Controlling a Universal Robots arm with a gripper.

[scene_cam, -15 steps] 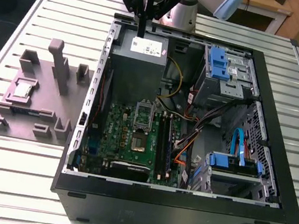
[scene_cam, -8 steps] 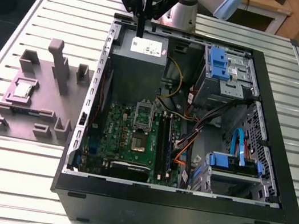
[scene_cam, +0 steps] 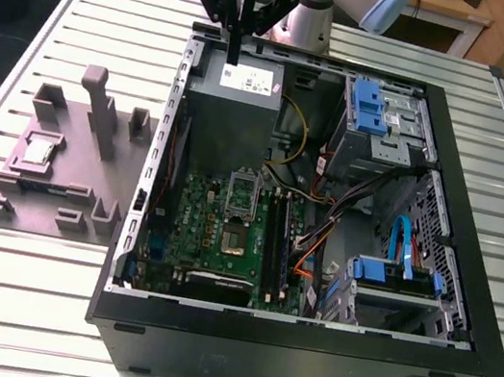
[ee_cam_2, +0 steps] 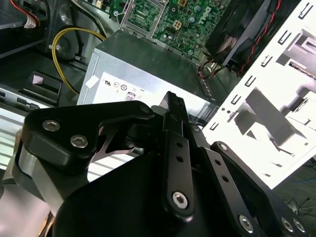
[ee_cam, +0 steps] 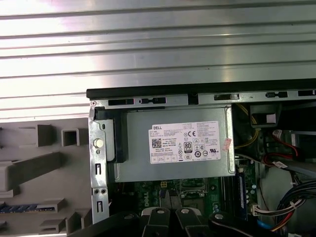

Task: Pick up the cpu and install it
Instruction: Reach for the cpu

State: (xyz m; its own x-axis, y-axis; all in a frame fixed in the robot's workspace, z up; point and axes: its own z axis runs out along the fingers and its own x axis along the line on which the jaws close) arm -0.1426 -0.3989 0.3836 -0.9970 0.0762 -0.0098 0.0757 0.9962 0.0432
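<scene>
The cpu [scene_cam: 41,151] lies flat in a pocket of the grey holder [scene_cam: 73,204] beside the open computer case [scene_cam: 302,349], seemingly presented for a grasp from above. Farther back, the gripper [scene_cam: 231,56] hangs over the grey box [scene_cam: 230,116], fingers pinched together and empty, well apart from the cpu.

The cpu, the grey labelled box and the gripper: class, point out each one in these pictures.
cpu [scene_cam: 41,151]: exterior view, on its silvery top.
grey labelled box [ee_cam: 185,143]: first wrist view, on its white label.
gripper [scene_cam: 232,60]: exterior view, at its fingertips.
</scene>
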